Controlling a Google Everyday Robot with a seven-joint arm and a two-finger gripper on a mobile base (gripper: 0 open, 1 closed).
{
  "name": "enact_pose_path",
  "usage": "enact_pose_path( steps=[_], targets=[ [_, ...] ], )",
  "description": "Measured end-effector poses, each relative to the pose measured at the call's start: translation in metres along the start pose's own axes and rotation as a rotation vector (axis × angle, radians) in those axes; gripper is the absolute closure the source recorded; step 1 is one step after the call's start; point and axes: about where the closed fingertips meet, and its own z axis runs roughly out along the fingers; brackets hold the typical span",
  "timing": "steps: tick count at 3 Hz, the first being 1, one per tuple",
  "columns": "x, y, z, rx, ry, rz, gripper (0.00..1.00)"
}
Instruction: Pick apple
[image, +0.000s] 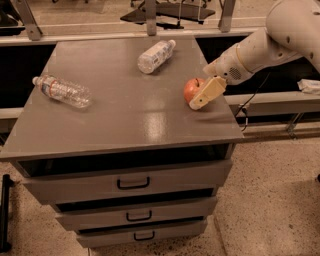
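The apple (189, 90) is small, round and red-orange. It sits on the grey cabinet top (125, 115) near the right edge. My gripper (198, 99) comes in from the right on a white arm and is right at the apple. Its tan front part lies against the apple's right front side and hides that side. The apple rests on the surface.
A clear plastic bottle (61, 91) lies on its side at the left of the top. A second bottle (155, 55) lies at the back middle. The cabinet has three drawers (132, 183) below. A rail (272, 100) and cables run to the right of the cabinet.
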Motion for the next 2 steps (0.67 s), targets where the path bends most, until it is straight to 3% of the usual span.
enact_pose_path(
  steps=[2],
  targets=[
    [0.0038,0.0086,-0.0018,-0.04,-0.006,0.023,0.63]
  ],
)
